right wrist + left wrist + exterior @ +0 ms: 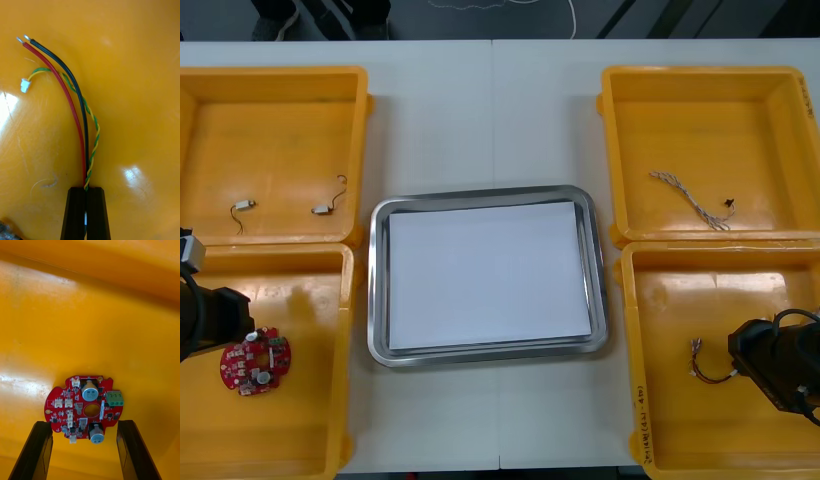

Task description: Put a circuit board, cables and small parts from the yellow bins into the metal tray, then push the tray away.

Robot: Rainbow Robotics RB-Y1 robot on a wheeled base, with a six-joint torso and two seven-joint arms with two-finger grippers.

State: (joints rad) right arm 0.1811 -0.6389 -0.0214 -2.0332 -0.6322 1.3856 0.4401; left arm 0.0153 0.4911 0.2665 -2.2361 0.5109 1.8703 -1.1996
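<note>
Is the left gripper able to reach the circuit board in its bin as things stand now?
Probably yes. The left gripper is open over the board, one finger at each side, and nothing covers it in the bin. The right gripper, shut on cables, is at the table's other side.

Left gripper [85,423], flat black slab fingers [37,450], right gripper [86,189] alike, bulky black wrist housing [778,372], looped black wiring [802,318]

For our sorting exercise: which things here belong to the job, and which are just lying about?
Job: round red circuit board between fingers of open left gripper; cables in shut right gripper; twisted cable; small metal parts; metal tray; yellow bins.
Lying about: white cord beyond table.
</note>
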